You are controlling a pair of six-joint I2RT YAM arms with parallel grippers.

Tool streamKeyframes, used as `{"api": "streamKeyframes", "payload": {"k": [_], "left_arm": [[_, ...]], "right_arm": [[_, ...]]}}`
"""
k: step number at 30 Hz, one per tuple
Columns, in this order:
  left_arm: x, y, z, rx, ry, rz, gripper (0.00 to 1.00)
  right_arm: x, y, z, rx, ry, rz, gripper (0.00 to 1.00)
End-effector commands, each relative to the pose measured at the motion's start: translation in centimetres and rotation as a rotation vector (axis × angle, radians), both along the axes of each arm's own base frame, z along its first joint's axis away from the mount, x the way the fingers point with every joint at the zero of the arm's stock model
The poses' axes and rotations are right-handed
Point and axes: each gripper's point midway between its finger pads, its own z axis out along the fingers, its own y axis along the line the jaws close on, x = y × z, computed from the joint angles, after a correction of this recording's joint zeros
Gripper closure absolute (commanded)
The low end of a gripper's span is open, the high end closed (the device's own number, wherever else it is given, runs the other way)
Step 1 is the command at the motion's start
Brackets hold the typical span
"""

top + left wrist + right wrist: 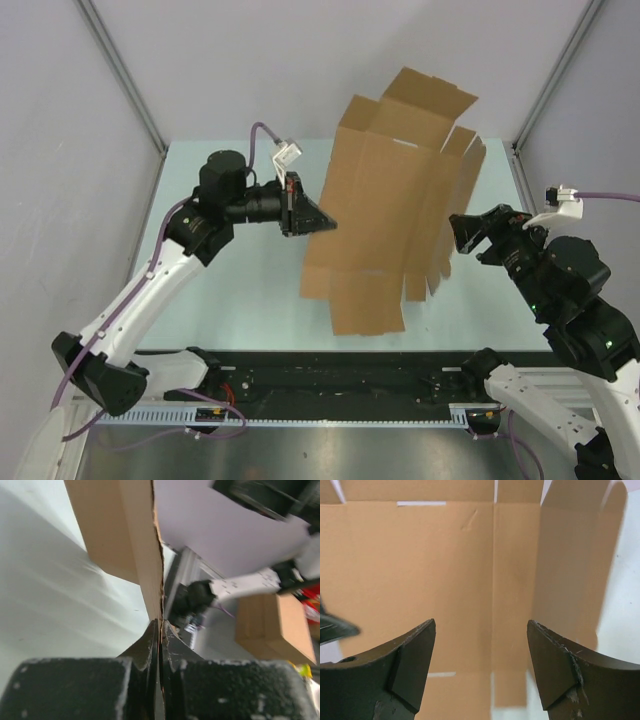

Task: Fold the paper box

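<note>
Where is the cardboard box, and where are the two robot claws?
paper box [375, 230], top external view, middle of its big panel.
left gripper [160, 623], left wrist view, between fingertips pinching the box edge.
right gripper [481, 622], right wrist view, gap between its open fingertips.

overhead view, two close wrist views, shared paper box [370, 220]

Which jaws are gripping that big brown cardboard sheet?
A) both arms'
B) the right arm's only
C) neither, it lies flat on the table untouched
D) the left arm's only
D: the left arm has its jaws shut on the edge of the paper box, while the right arm has its jaws wide apart in front of the sheet, clamping nothing.
</note>
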Motion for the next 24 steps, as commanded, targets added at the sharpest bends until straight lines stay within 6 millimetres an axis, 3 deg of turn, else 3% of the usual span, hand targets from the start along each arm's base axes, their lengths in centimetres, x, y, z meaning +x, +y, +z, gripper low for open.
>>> {"api": "streamKeyframes", "payload": {"k": [1,7,10,11,13,19,24], "left_arm": [[-7.0,1.3,5.2,-0.172,-0.117,-0.262,0.94],[-7.5,2.3,9.0,-0.259,-0.165,-0.295,0.96],[-6.9,2.5,9.4,-0.250,-0.174,-0.280,0.95],[-6.4,2.5,8.2,-0.217,-0.117,-0.260,0.94],[-3.0,2.2,5.6,-0.147,-0.079,-0.155,0.95],[8.0,4.3,-6.9,0.017,0.282,0.172,1.00],[15.1,5.4,-12.1,0.100,0.361,0.334,1.00]], "right_arm": [[-0.2,-1.0,0.6,-0.049,-0.016,-0.027,0.21],[-0.9,-1.6,2.5,-0.043,-0.059,-0.032,0.21],[-1.6,-2.4,3.7,-0.036,-0.084,-0.047,0.21],[-1.9,-2.7,4.2,-0.034,-0.096,-0.053,0.21],[-2.1,-3.0,4.2,-0.040,-0.096,-0.063,0.21],[-1.8,-3.2,3.1,-0.071,-0.059,-0.080,0.21],[-0.8,-3.1,2.1,-0.119,-0.024,-0.095,0.21]]}}
